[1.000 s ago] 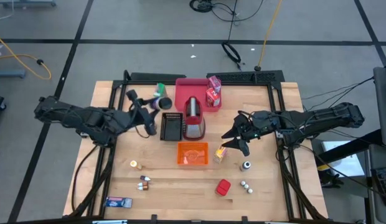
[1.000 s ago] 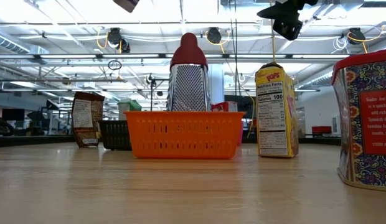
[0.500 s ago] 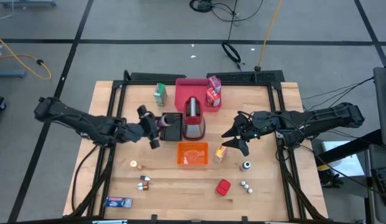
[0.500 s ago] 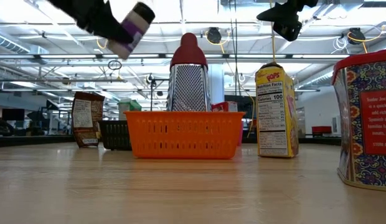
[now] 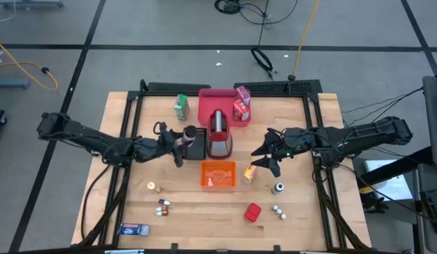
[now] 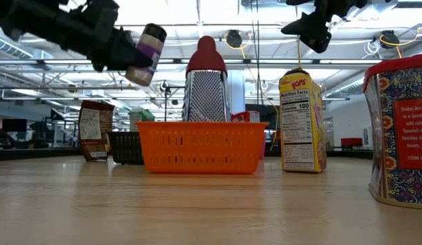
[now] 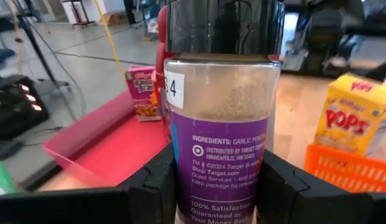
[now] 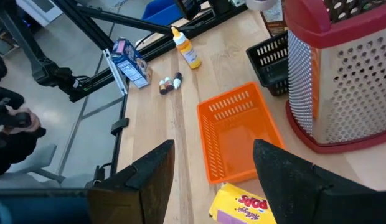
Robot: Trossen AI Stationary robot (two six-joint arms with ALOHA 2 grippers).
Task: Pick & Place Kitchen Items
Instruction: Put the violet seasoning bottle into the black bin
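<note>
The garlic powder shaker [image 7: 221,118] — a clear jar with a purple label and dark cap — is pinched between the 2 fingers of the left gripper [image 5: 177,141] and held in the air, tilted, above the black basket [image 5: 194,145]. In the low view the shaker [image 6: 145,53] hangs well above the desk [image 5: 303,212], beside the red top of the red-and-silver grater [image 6: 205,80]. The grater stands between the black basket and the pink tray [image 5: 210,103], with the orange basket [image 5: 218,174] just in front of it.

The right gripper [image 5: 264,156] hovers with its fingers spread wide, holding nothing, just above the yellow Pops packet [image 5: 249,173], which stands upright beside the orange basket. Its wrist view looks down on the orange basket [image 8: 239,139], the grater and the packet's top.

Other goods lie scattered — a green carton [image 5: 180,106] beside the pink tray, a pink-and-red carton [image 5: 241,103] at the tray's other side, a red box [image 5: 253,212] and 2 tiny shakers [image 5: 278,210] near the desk's front, a dark-capped jar [image 5: 278,188] near the packet, small bottles [image 5: 163,205] and a blue carton [image 5: 134,228] at the front left corner.
</note>
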